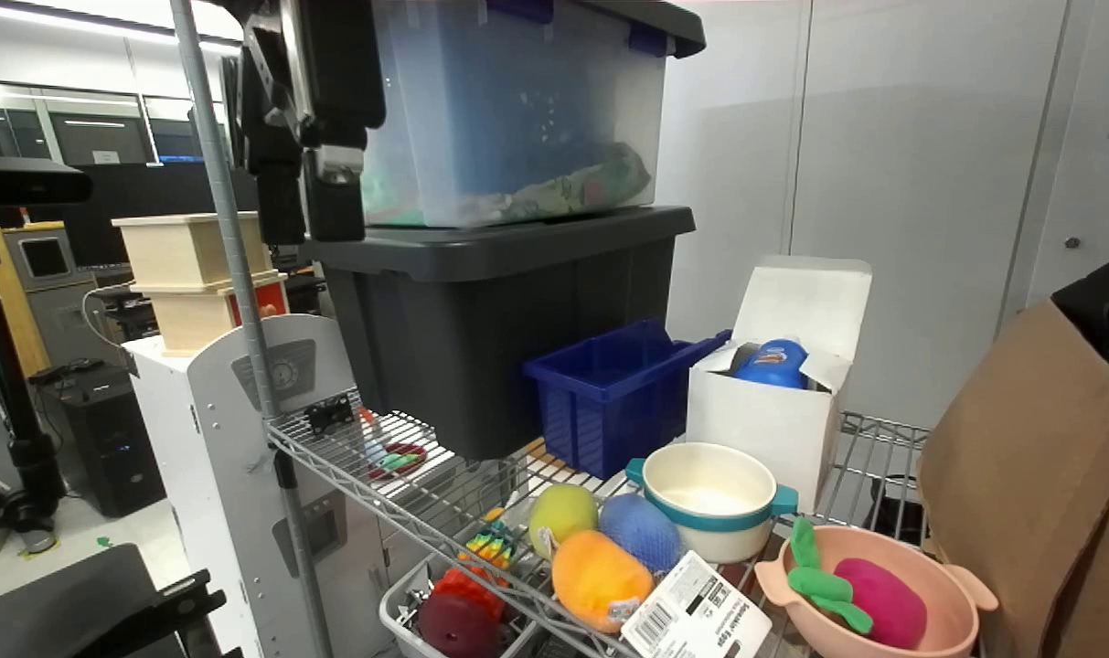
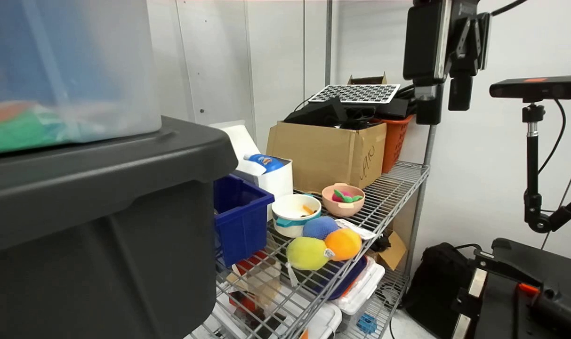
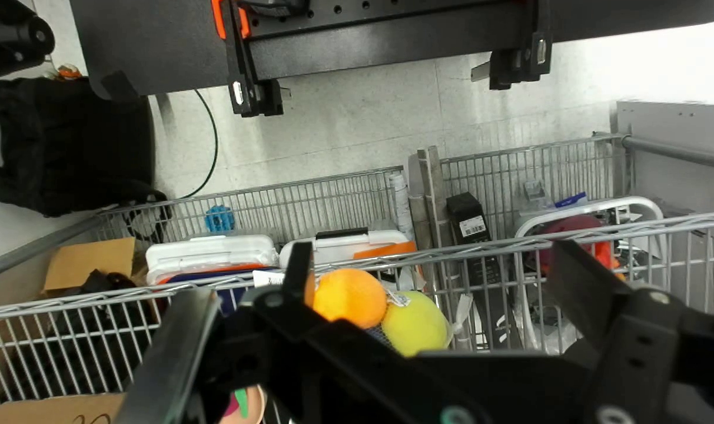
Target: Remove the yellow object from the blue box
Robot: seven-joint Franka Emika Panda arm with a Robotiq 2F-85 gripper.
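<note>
Blue box (image 1: 613, 411) upright on the wire shelf (image 2: 407, 174). Its floor is out of sight behind its own walls, and in an exterior view the grey tote (image 2: 101, 263) covers part of it. Yellow object (image 1: 600, 580), nearly orange, lies outside the box, near it, closer to the shelf's outer rail. Bunched with it: yellow-green toy (image 1: 561, 514) and blue ball (image 1: 645, 530); cannot tell whether all three touch. Pot (image 2: 287, 207) just beside the box, bits inside too small to name. White box (image 1: 757, 429) likewise beside it, contact unclear. Gripper (image 3: 433, 257) hangs higher than the box and well apart from it, fingers (image 3: 299, 265) spread wide. Its upper end is cut off by the frame in both exterior views. In the wrist view only a sliver of the blue ball shows, and one finger overlaps the yellow object's edge
</note>
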